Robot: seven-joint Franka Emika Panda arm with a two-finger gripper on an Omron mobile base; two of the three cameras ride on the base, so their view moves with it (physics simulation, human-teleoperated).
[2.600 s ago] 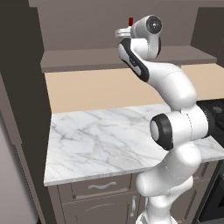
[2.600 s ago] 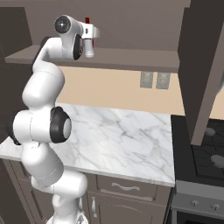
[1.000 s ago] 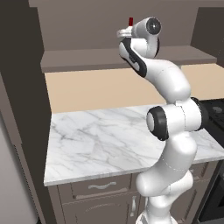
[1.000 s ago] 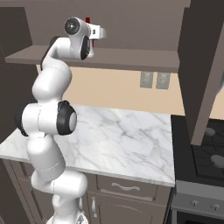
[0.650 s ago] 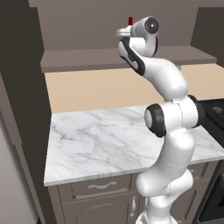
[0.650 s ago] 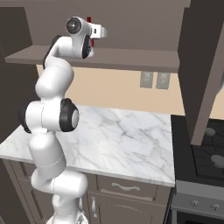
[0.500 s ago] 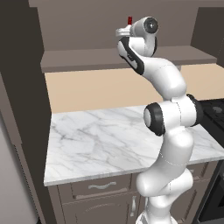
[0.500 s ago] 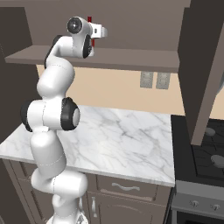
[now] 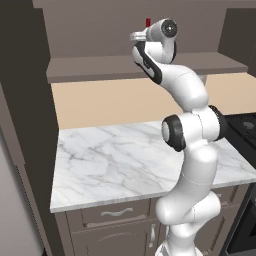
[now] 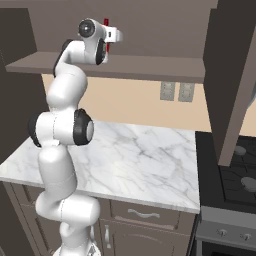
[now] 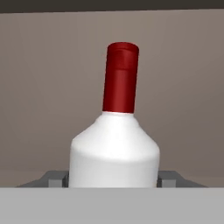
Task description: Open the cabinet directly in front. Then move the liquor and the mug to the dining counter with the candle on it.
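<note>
The liquor [image 11: 114, 153], a white bottle with a red cap, stands upright on the shelf of the open cabinet [image 9: 100, 67]. My gripper [image 11: 113, 179] has a finger pressed against each side of the bottle's body. In the left base view its red cap [image 9: 148, 22] peeks above my raised hand [image 9: 142, 36]. The right base view shows the cap [image 10: 106, 22] just behind the hand [image 10: 113, 36]. The mug, the dining counter and the candle are out of view.
An opened cabinet door [image 10: 230, 75] hangs at the right, another [image 9: 25, 100] at the left. Below the shelf lies a marble worktop [image 9: 115, 165] with a beige backsplash and drawers underneath. A stove [image 10: 235, 185] sits to the right.
The hand has edged a little further in toward the bottle and the arm's elbow has shifted slightly. The bottle stays on the shelf.
</note>
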